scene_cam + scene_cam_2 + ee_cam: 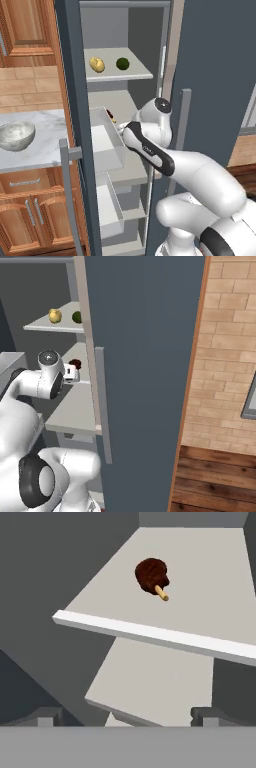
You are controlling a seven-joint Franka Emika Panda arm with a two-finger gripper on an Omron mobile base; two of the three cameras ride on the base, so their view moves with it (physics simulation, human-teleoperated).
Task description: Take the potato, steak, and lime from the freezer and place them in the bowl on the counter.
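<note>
The freezer [215, 75] stands open. On its upper shelf lie the yellow-tan potato [97, 64] [55, 316] and, to its right, the dark green lime [122, 63] [77, 317]. The dark brown-red steak [151, 575] [75, 363] [111, 118] lies one shelf lower, with a tan stub at one end. My gripper [127, 717] [70, 374] is inside the freezer at that shelf's height, pointing at the steak from a short distance. It is open, with nothing between its fingertips [47, 716]. The silvery bowl [16, 135] sits on the marble counter [45, 145] left of the freezer.
A white bin [107, 142] juts from the inside of the open freezer door just left of my forearm, with another [111, 210] below it. The shelf's pale front lip [150, 634] lies between hand and steak. The closed door's bar handle [185, 130] rises right of the arm.
</note>
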